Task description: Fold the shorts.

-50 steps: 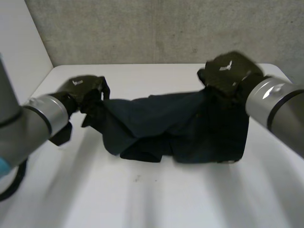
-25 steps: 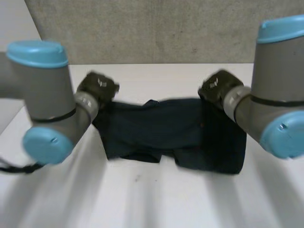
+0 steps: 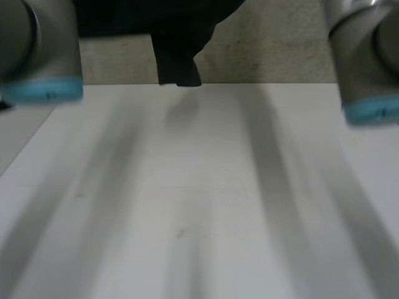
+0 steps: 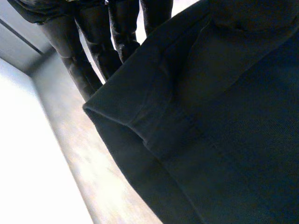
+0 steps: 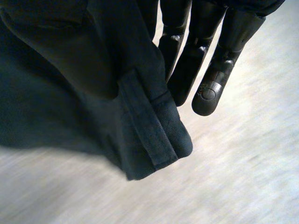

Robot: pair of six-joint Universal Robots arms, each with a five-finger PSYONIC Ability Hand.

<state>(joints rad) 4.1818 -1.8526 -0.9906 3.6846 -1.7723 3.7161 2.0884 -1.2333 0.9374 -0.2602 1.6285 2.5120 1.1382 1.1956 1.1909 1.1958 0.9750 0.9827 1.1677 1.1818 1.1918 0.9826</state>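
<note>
The dark navy shorts (image 3: 177, 37) hang in the air above the far side of the white table (image 3: 199, 205), with one end dangling down in front of the wall. In the left wrist view my left hand (image 4: 91, 42) grips a hemmed edge of the shorts (image 4: 219, 130), and the cloth drapes from its palm past its straight fingers. My right hand (image 5: 187, 51) pinches the other hemmed corner of the shorts (image 5: 74, 88), which hangs beside its fingers above the table. Both hands are raised high.
My left arm (image 3: 37, 56) and right arm (image 3: 368, 62) stand tall at either side of the head view. A grey wall (image 3: 280, 56) rises behind the table's far edge.
Both hands have lifted the shorts high up. The cloth, which already hung over the table's far half, now hangs higher in the air.
</note>
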